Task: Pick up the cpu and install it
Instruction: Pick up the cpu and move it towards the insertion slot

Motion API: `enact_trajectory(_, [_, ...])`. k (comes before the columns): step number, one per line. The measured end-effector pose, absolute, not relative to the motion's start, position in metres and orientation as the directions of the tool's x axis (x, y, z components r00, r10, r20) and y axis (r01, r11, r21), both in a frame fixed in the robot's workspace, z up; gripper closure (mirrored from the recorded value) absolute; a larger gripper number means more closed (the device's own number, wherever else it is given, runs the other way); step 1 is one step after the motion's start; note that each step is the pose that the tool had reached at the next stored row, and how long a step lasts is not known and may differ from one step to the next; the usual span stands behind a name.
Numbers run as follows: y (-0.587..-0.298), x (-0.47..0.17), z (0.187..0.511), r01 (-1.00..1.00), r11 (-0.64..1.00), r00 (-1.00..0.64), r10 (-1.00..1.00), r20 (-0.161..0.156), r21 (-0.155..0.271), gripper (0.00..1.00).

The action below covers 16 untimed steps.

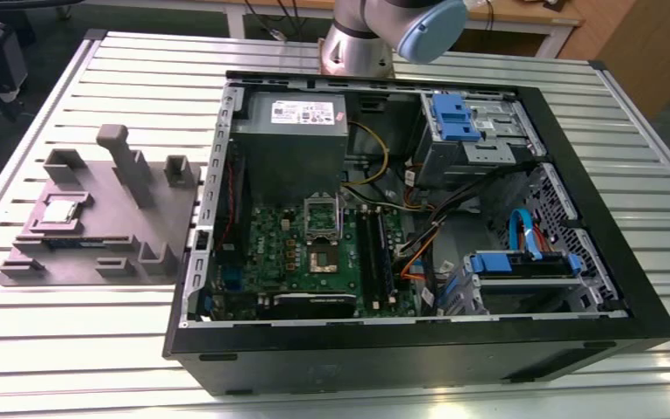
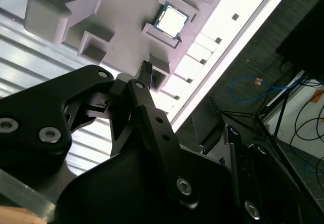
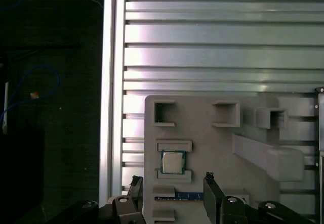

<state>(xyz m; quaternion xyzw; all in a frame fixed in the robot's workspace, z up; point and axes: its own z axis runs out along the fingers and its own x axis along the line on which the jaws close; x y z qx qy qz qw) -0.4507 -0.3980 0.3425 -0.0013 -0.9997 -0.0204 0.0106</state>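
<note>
Small silver-topped square cpu sits in the grey plastic tray, exterior view's left; black gripper holds its 2 fingers partly apart.

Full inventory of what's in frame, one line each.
cpu: 1, silver, in a tray pocket
tray: 1, grey, at the exterior view's left of the case
computer case: 1, black, open, on table
motherboard: 1, green, inside case
power supply: 1, grey, inside case, nearest the arm
table: 1, silver slats, under everything
arm: 1, silver with blue-grey cap, behind case
gripper: 1, black, open, over tray near cpu
</note>
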Motion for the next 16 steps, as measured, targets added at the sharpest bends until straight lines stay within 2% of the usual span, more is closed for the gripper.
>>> enact_trajectory(16, [-0.398, -0.4507, 0.3368, -0.018, 0.999, -1.0, -0.019, 0.021, 0.04, 0.41])
